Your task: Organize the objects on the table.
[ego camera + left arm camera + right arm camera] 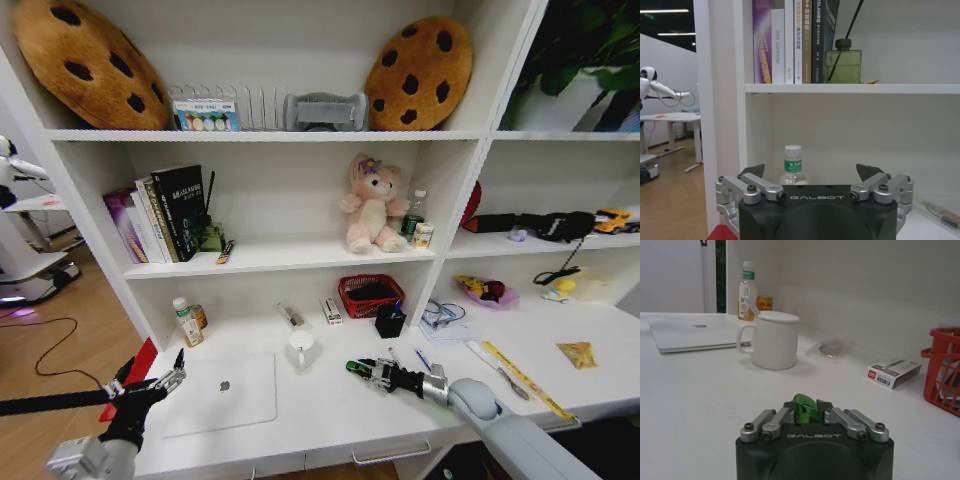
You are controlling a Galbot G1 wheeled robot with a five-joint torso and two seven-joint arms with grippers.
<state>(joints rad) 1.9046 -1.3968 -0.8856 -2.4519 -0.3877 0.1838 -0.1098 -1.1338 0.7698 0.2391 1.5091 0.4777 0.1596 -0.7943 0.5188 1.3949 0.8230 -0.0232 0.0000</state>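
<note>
My right gripper (358, 368) hovers low over the white table (330, 415), in front of the mug, and is shut on the tiny green toy car (352, 367). The wrist view shows the car (805, 406) pinched between the fingertips of that gripper (807, 413). The closed silver laptop (222, 392) lies flat at the front left, and shows again (695, 332) beyond the mug. A thin blue pen (423, 360) lies just right of the right gripper. My left gripper (170, 379) hangs open and empty off the table's left end, facing the shelving (810, 172).
A white mug (300, 346) stands between laptop and gripper. A drink bottle (186, 322) is at the back left, with a red mesh basket (370, 295), a black holder (390, 320) and a small box (894, 373) along the back. A yellow ruler (525, 380) lies at the right.
</note>
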